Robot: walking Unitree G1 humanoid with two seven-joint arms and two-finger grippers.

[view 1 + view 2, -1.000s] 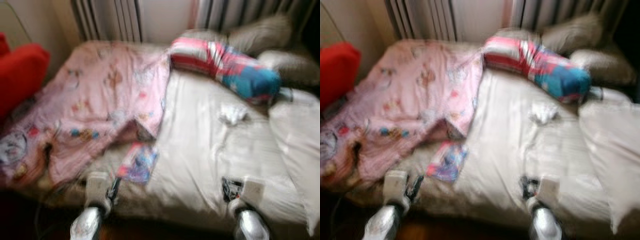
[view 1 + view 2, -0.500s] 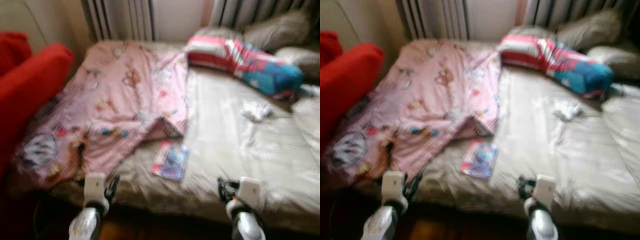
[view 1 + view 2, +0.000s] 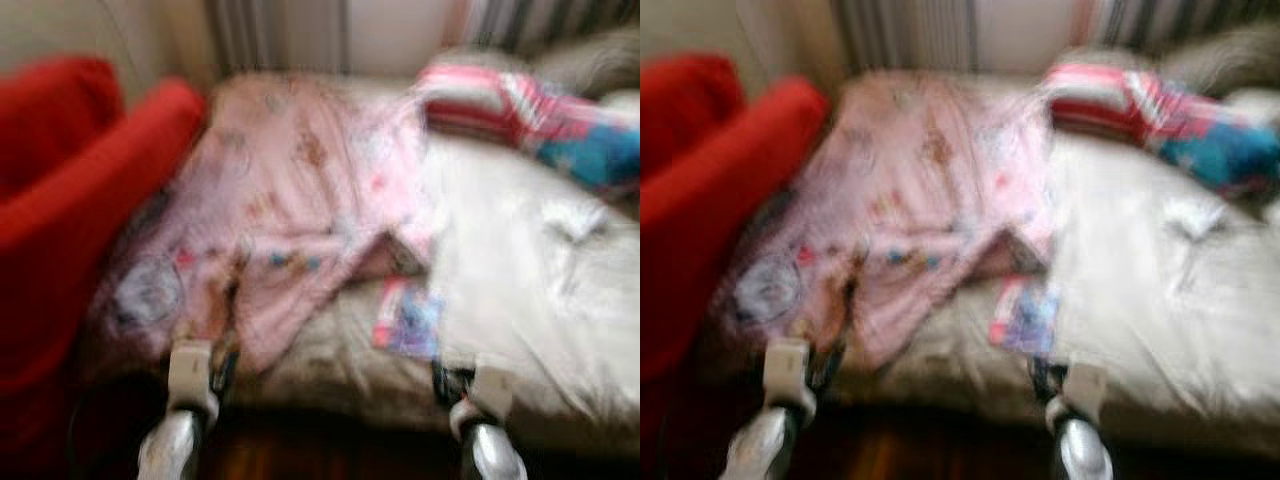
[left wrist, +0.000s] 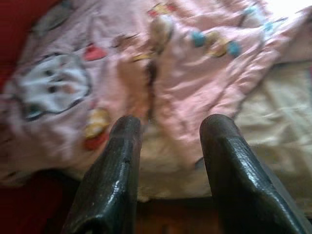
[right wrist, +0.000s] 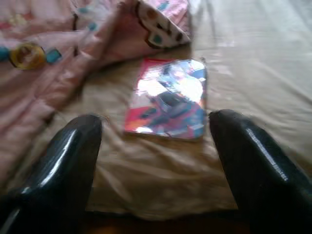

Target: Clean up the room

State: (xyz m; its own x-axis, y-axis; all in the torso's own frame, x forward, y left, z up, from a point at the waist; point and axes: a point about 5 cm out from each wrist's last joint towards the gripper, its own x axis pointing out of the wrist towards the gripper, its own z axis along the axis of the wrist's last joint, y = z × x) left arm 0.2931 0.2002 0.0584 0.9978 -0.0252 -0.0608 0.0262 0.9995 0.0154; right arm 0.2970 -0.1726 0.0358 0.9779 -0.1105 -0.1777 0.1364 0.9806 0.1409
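Observation:
A pink patterned blanket lies rumpled over the left half of the bed. A colourful book lies flat on the beige sheet just beyond the blanket's corner; it is sharper in the right wrist view as the book. My left gripper is open, held low at the bed's near edge over the blanket's hem. My right gripper is open too, at the near edge just short of the book. A striped red, white and blue bolster lies at the head of the bed. Small white crumpled cloth rests on the sheet.
A red armchair stands close on the left, beside the bed. Curtains hang behind the bed. Grey pillows sit at the far right. Dark wooden floor shows between my arms, below the bed's edge.
The whole view has swung to the left: the red armchair now takes up more of the left side and the bed has slid right. Both grippers stay low and open.

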